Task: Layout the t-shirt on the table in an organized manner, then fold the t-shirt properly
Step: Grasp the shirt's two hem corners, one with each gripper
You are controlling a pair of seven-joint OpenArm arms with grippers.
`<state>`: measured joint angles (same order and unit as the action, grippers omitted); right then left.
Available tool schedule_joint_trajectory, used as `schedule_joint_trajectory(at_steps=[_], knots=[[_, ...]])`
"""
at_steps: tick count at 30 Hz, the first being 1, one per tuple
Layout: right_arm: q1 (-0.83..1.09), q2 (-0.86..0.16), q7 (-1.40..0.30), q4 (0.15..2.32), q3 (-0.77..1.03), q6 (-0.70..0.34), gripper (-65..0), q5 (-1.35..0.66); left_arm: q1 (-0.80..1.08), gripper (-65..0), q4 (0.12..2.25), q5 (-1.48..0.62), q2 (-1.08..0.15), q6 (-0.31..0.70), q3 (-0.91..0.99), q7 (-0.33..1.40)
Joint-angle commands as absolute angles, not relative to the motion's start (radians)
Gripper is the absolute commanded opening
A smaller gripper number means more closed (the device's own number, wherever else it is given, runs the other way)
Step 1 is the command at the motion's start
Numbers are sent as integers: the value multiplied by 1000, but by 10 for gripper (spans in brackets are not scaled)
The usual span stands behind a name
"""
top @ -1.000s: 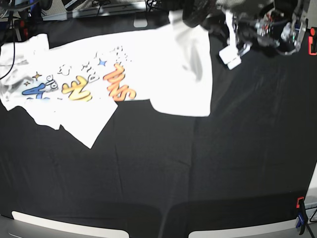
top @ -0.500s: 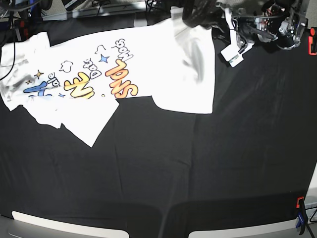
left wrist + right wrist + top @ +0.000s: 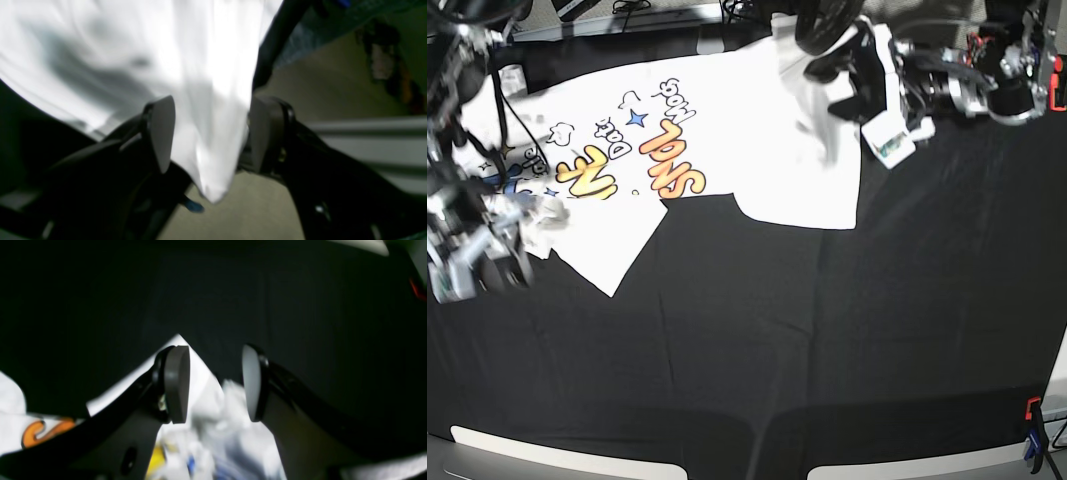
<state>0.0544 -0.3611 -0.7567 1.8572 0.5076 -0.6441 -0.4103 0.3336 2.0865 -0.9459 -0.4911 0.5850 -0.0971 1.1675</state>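
Left gripper jaws wide, white t-shirt hem hanging loose between them. Right gripper parted over bunched shirt on table.

The t-shirt carries upside-down cartoon lettering: orange "SNL", smaller "Moog" and "Dae" beside it; the rest is unreadable.

The near and right stretches of the table lie bare for passage, while the t-shirt covers the far left, both arms crowding its two ends.
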Motion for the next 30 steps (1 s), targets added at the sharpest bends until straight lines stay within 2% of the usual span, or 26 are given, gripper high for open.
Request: schedule_joint_trajectory(at_steps=[1,4,9,12,17,30], knots=[[11,-379,-735,1851,484,-635,-400,-394,309,-315,2111,-970,-499,591,-92,1150],[-80,-379,-734,1744,405,-628,-400,-338,252,-315,2112,-969,-499,591,-92,1139],[-252,-379,-734,1420,343,-628,-400,-278,192,-315,2112,-885,-499,583,-92,1049],[-348,-379,-733,1219,324,-628,-400,-252,176,-315,2111,-779,-499,477,-92,958],[-432,-380,-706,971,267,-628,-400,-170,177,-315,2107,-605,-499,379,-92,850],[-411,-379,-717,920,29,-636,-412,-156,178,-315,2107,-576,-499,365,-92,847]])
